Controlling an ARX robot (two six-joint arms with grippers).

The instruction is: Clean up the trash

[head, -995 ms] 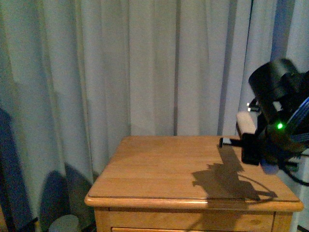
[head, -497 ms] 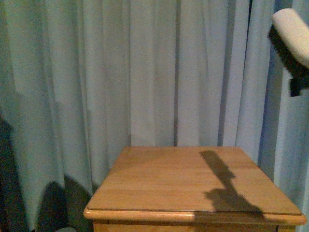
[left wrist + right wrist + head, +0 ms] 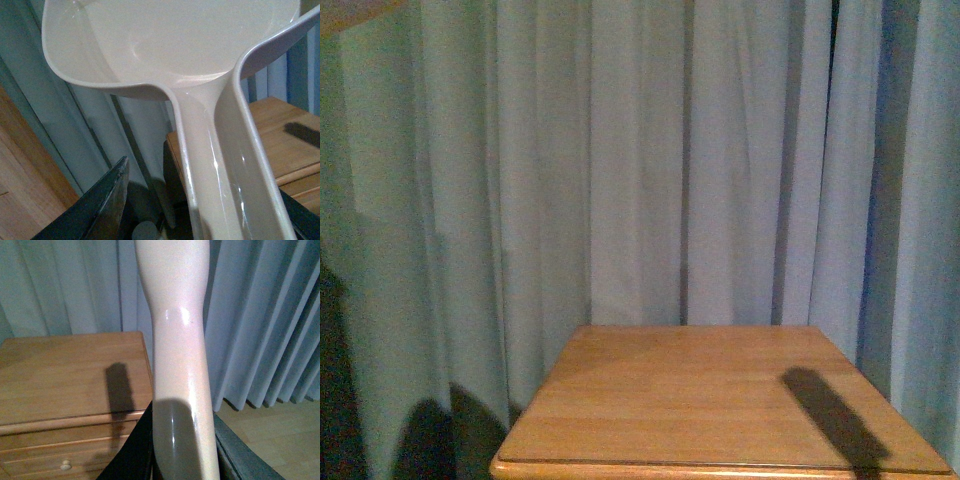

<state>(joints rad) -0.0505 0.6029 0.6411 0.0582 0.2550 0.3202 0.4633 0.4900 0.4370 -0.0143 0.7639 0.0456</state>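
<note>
The trash wad is not in view in any frame. My left gripper point(image 3: 200, 220) is shut on the handle of the beige dustpan point(image 3: 170, 40), whose pan fills the upper part of the left wrist view; I see no wad in it. My right gripper point(image 3: 182, 460) is shut on the pale handle of the brush point(image 3: 175, 340), which rises up through the right wrist view; its bristles are out of frame. Neither arm shows in the front view.
A wooden nightstand point(image 3: 720, 400) stands before pale curtains point(image 3: 640, 150); an elongated shadow lies on its right side. It also shows in the right wrist view point(image 3: 65, 370) with a drawer knob point(image 3: 64, 466), and in the left wrist view point(image 3: 280, 140). Wooden floor point(image 3: 270, 435) lies to the right.
The right arm and brush have left the front view, rising out at the top right. The view has tilted upward, so the nightstand sits lower in frame. The shadow shrank toward the table's right edge.
</note>
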